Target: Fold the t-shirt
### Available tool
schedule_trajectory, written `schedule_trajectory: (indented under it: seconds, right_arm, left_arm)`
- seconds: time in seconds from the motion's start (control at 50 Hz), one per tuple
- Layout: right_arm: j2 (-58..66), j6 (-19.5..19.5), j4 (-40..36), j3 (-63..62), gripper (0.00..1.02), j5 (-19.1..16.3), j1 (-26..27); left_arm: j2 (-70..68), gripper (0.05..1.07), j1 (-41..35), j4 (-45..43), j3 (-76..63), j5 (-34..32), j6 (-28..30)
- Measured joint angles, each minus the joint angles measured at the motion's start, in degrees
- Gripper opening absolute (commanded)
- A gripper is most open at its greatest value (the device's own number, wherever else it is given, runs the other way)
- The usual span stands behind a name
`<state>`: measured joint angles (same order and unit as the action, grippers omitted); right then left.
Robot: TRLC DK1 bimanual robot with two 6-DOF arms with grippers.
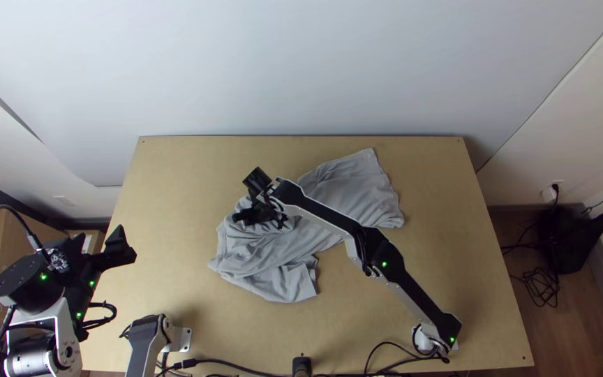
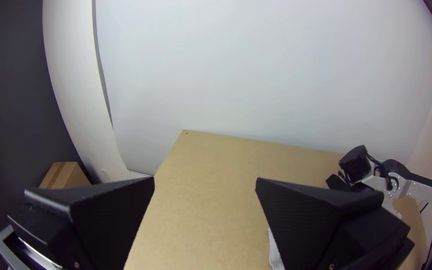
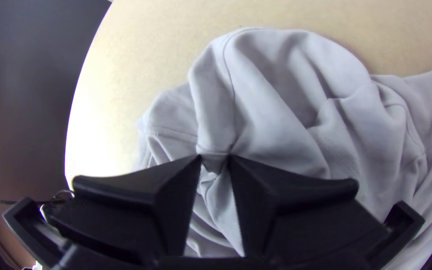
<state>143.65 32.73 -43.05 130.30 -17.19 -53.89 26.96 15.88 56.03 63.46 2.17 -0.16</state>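
Note:
The grey t-shirt [image 1: 266, 255] lies bunched and wrinkled on the table, its left part crumpled, with a flatter stretch running to the upper right. Over its upper left part is my right gripper [image 1: 258, 215]. In the right wrist view a fold of the t-shirt [image 3: 271, 115] is pinched between the close-set tips of the right gripper [image 3: 215, 157]. My left gripper [image 1: 99, 239] is open beyond the table's left edge, away from the cloth. In the left wrist view the left gripper [image 2: 205, 179] has its fingers wide apart, nothing between them.
Bare wood of the table [image 1: 176, 181] surrounds the cloth. The right arm [image 1: 378, 251] stretches across the middle, over part of the shirt. Cables [image 1: 246, 370] lie along the near edge. Cardboard boxes [image 2: 65, 175] stand off the table's left side.

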Motion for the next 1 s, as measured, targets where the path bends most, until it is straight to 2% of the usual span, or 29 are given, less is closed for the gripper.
schedule_trajectory:
  seconds: [0.32,0.52,0.74,1.0]
  right_arm:
    - [0.26,0.02,0.15,0.04,0.03,-0.33,0.98]
    - [-8.26,0.04,-0.61,-4.68,0.03,-0.22,3.74]
    - [-26.12,0.04,-0.57,-16.55,0.03,0.48,7.61]
    - [-37.13,0.07,-0.57,-20.06,0.03,1.31,17.09]
  left_arm:
    - [-0.31,1.03,0.00,-0.39,-0.87,0.00,0.22]
    - [-0.37,1.03,-1.79,-1.81,-2.51,-1.03,0.22]
    - [-0.17,1.03,-10.49,-6.45,-7.19,-1.84,0.11]
    - [0.15,1.03,-25.64,-13.97,-16.02,-4.13,-7.23]
